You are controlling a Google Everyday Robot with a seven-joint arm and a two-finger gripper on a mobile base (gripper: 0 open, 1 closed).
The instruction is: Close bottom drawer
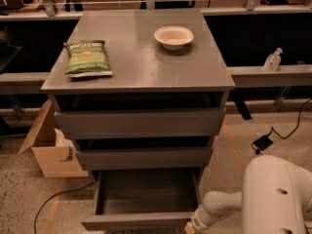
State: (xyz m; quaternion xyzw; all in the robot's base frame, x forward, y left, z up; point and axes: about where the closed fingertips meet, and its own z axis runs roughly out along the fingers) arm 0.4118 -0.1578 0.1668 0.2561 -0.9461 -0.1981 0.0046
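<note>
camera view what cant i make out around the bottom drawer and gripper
gripper: camera view, at the bottom drawer's right front corner, cut off by the lower edge.
bottom drawer: camera view, front face wholly in view just above the same edge.
green bag: label too blurred to read.

I see a grey cabinet [141, 67] whose top is smooth with a faint sheen, like laminate. The bottom drawer [141, 194] is the same grey, matt inside. The bag [87, 58] is glossy green film. The bowl [174, 36] is matt, off-white and paper-like. The box [48, 152] is plain brown cardboard. The floor [19, 199] is speckled stone. My arm [273, 194] is smooth white plastic, with the gripper [189, 228] at the lower edge beside the drawer's front right corner.
</note>
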